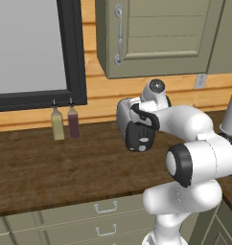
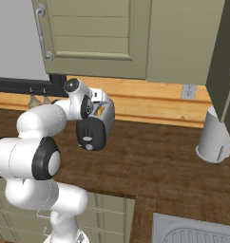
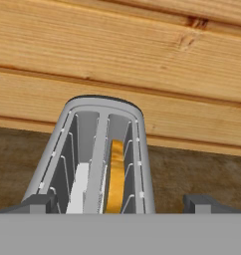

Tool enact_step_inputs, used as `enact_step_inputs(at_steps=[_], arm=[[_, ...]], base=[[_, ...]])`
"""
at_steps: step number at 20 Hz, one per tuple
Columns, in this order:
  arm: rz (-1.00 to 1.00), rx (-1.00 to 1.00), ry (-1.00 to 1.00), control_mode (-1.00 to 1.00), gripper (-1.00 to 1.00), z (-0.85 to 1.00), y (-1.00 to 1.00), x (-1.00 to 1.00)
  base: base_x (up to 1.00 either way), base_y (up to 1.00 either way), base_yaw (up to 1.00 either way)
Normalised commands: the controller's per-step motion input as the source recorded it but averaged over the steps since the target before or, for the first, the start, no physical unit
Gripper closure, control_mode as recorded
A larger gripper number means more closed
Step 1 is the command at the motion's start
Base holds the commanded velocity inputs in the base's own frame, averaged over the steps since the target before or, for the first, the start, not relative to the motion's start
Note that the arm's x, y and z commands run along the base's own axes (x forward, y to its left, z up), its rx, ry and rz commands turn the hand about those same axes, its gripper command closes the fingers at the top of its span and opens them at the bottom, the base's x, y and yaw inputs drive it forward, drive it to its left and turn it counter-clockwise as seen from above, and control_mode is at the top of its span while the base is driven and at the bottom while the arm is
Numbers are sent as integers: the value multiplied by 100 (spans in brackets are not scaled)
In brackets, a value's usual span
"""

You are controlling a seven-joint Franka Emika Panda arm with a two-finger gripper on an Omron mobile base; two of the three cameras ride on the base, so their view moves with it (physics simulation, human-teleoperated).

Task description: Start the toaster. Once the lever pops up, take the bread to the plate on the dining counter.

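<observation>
Showing, from left to right in the left base view, two small slender bottles, one olive-yellow [image 1: 57,125] and one dark red [image 1: 73,123], standing just beside each other at the back of the brown wood-grain counter [image 1: 51,167], under a black-framed grey panel [image 1: 31,48]. Below the counter's front edge run grey-green drawer fronts with pale metal handles [image 1: 106,207]. The wall behind is horizontal honey-coloured planking, and above it hangs a grey-green panelled cabinet door [image 1: 161,33] with a curved metal handle. Near the counter's middle stands the small rounded silver-white toaster [image 1: 130,119], partly hidden by the white arm; its black end face carries a round pale-grey knob [image 2: 90,138], seen in the right base view. At the far right stands a pale grey tapered cylinder [image 2: 213,137], upright on the counter, with a ribbed grey sink edge [image 2: 193,232] in the lower right corner.

The hand view looks along the toaster's top with its two long slots lined by thin wires. The left slot holds a pale cream slice [image 3: 78,191]; the right slot holds a golden-brown slice [image 3: 114,174], both seated on edge. The two-finger gripper [image 3: 120,203] hangs directly above the toaster, its dark fingertips [image 3: 35,203] spread fully apart on either side of the body, grasping nothing.
</observation>
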Motion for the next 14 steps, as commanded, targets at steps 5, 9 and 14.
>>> enact_step_inputs(at_steps=[5,9,14], arm=[[0,0,0,-100,-100,0,0,0],[0,0,0,-100,-100,0,0,0],[0,0,0,-100,-100,0,0,0]], base=[[0,0,0],[0,0,0],[0,0,0]])
